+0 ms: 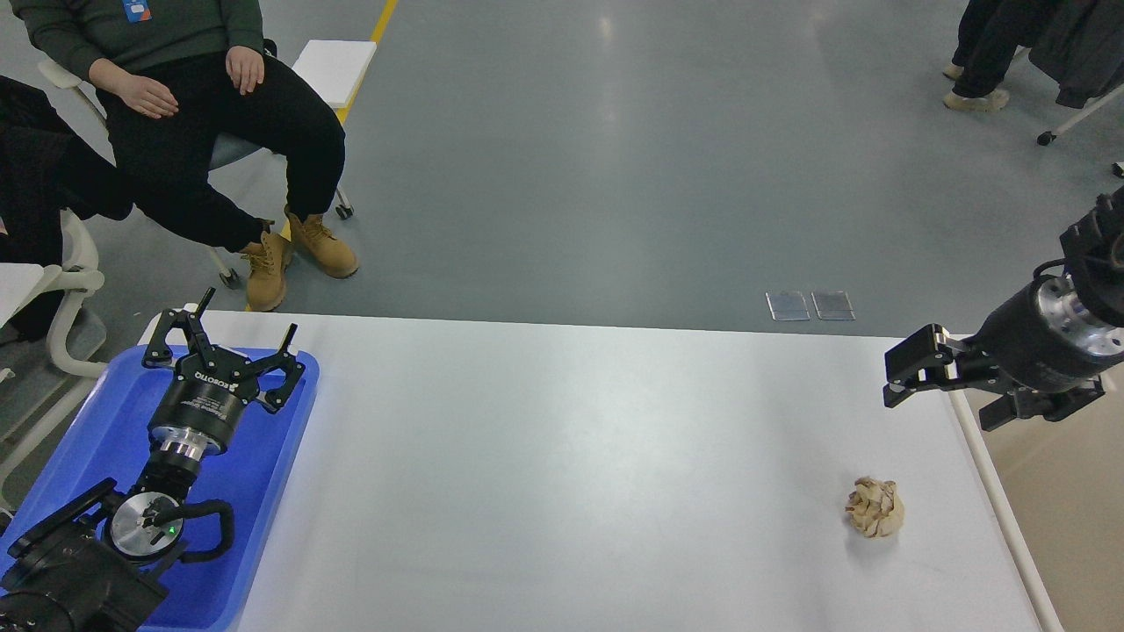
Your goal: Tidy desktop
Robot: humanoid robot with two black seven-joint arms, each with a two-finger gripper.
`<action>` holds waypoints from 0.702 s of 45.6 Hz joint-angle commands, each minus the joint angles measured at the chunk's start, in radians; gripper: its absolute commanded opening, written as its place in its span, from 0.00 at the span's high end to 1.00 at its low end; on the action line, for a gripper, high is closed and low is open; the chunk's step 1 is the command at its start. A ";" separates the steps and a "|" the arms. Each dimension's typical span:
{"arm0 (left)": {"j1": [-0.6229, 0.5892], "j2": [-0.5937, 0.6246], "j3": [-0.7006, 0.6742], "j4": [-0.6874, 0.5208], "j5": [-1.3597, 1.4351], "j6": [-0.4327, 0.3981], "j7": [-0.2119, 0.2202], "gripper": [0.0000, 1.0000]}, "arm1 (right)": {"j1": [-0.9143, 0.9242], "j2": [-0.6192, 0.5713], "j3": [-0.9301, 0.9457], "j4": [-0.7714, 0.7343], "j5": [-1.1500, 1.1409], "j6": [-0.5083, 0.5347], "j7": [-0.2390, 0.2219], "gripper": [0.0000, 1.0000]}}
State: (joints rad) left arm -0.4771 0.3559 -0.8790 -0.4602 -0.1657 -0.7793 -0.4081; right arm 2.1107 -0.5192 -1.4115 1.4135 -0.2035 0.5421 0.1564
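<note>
My right gripper (pixel 918 373), fingers spread apart, hangs above the desktop (pixel 562 456); the crumpled paper ball (pixel 875 507) lies below and slightly left of it. My left gripper (pixel 230 351), spread, is far off.

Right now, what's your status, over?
Left gripper open over blue tray. Right gripper empty, fingers open. Crumpled paper ball on desktop, unobstructed.

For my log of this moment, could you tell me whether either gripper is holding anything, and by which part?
Nothing is held. The left gripper is open over the blue tray, empty. The right gripper hangs apart from the paper ball on the desktop.
</note>
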 commanded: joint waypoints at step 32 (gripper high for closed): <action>0.000 0.000 0.000 0.000 0.000 0.000 0.000 0.01 | 0.017 -0.027 -0.006 -0.039 0.022 -0.001 0.000 0.00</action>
State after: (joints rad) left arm -0.4767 0.3559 -0.8790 -0.4602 -0.1657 -0.7793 -0.4080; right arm 2.1261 -0.5426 -1.4164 1.3947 -0.1833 0.5429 0.1565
